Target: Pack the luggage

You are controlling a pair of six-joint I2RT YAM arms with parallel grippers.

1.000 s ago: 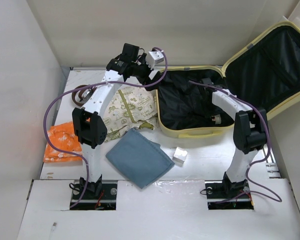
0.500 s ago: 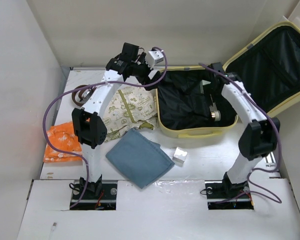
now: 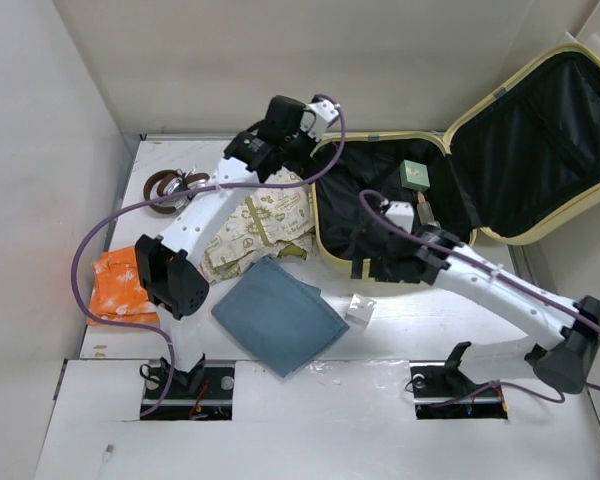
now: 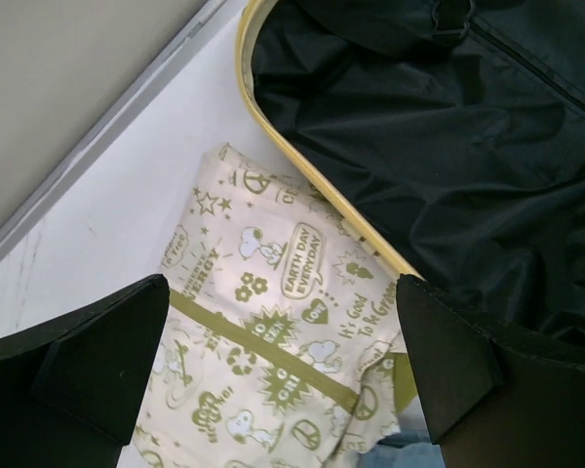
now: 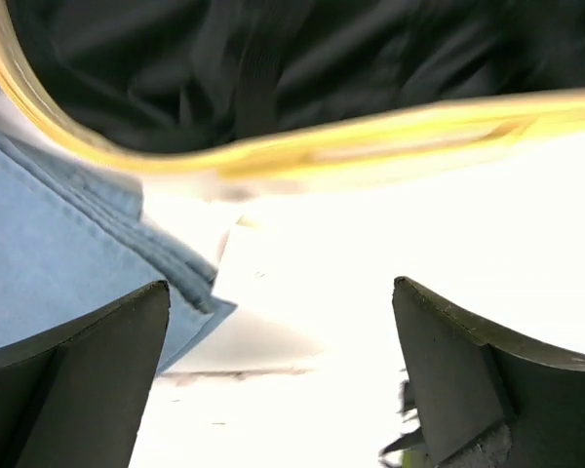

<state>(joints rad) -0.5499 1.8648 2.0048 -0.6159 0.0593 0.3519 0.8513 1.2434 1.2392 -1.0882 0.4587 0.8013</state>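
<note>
Luggage (image 3: 365, 190): lies open at the far right of the counter (image 3: 420, 325), lid raised to the right, black lining holding a small green box (image 3: 413, 175) near the hinge. Around it: printed cream cloth (image 3: 260, 222) touching the left rim, folded blue cloth (image 3: 278, 315), small white box (image 3: 359, 311), orange packet (image 3: 115, 285), brown coiled item (image 3: 170, 187). Left pincer (image 4: 278, 331): spread wide, empty, over the printed cloth by the rim; right pincer (image 5: 273, 361): wide, empty, over the white box just outside the near rim
</note>
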